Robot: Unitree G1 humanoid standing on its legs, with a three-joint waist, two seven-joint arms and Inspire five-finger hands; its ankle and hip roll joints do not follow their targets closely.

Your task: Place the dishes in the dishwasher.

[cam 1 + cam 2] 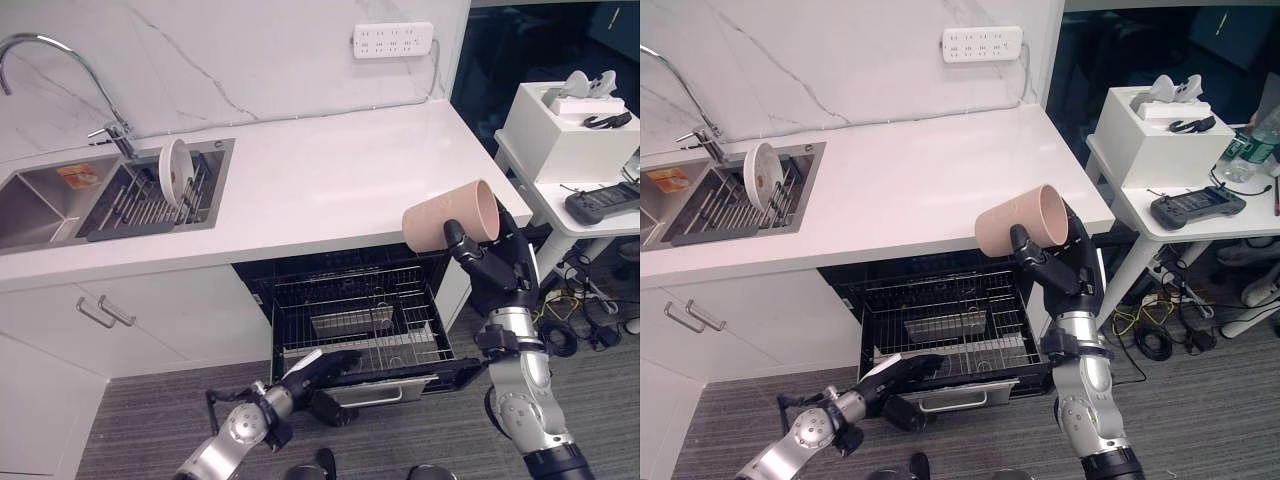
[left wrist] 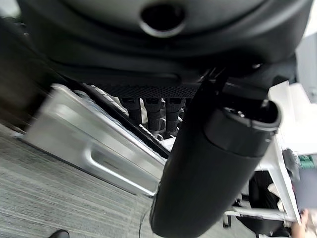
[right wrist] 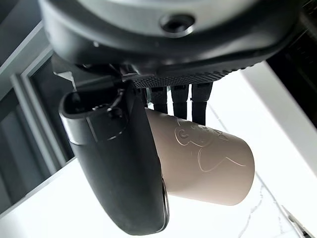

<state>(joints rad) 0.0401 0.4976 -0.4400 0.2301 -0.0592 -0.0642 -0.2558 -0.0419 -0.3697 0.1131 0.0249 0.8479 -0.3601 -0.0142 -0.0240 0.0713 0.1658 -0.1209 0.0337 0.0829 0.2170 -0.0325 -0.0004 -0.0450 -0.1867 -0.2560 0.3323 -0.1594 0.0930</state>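
Note:
A beige cup (image 1: 450,222) lies on its side in my right hand (image 1: 495,270), whose fingers and thumb curl round it, as the right wrist view shows with the cup (image 3: 208,158) past the thumb (image 3: 119,163). It hangs just off the counter's front right corner, above the open dishwasher's pulled-out wire rack (image 1: 300,292). My left hand (image 1: 315,368) is low at the rack's front edge, fingers stretched out onto it, above the silver handle (image 2: 94,153). A white plate (image 1: 176,172) stands upright in the sink's drying rack (image 1: 140,205).
The white counter (image 1: 330,180) runs above the dishwasher, with the sink (image 1: 40,200) and tap at its left. A flat metal panel shows through the wire rack. To the right stands a white side table with a box (image 1: 565,125) and a controller (image 1: 600,203).

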